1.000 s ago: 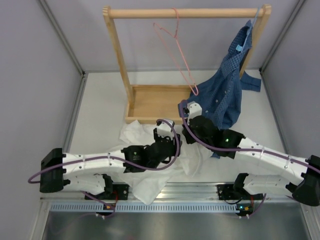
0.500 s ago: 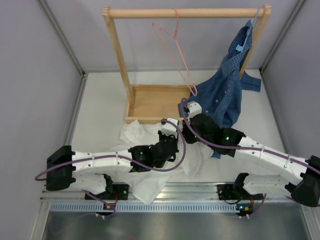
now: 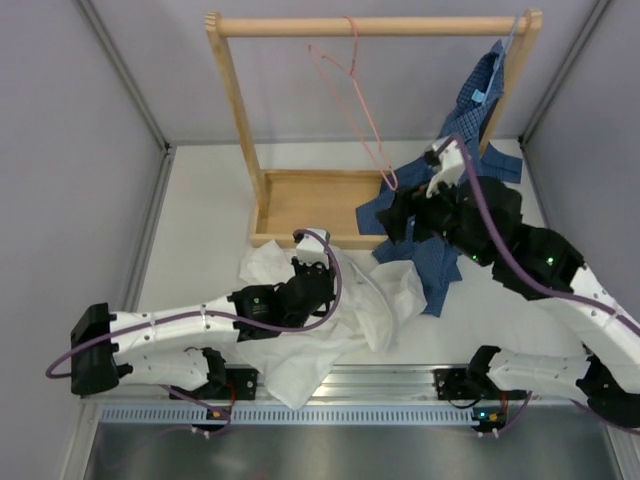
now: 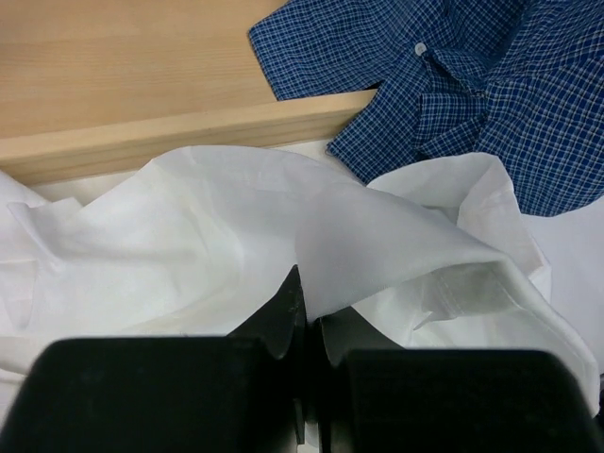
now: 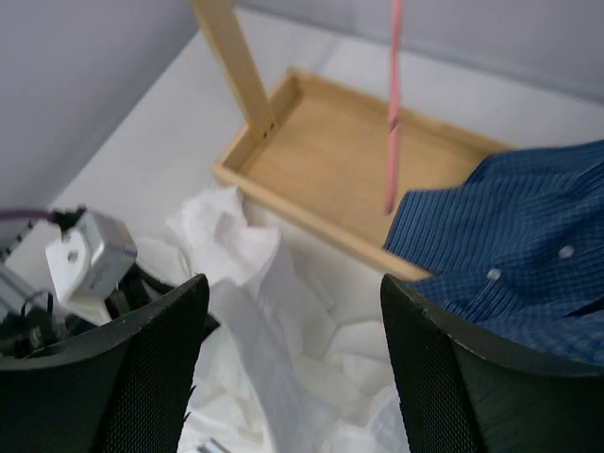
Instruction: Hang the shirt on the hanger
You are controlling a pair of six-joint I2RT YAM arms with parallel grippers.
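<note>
I am pinching a fold of the shirt (image 4: 189, 236) with the left gripper (image 4: 304, 316), jaws closed on cloth; the right gripper (image 5: 294, 330) is hovering open, empty, near the hanger (image 5: 393, 123).

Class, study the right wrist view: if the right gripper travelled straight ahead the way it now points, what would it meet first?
Most likely the white shirt, lying crumpled straight ahead of the open right gripper. The pink hanger hangs higher in the view, off that line, though depth is hard to judge.
</note>
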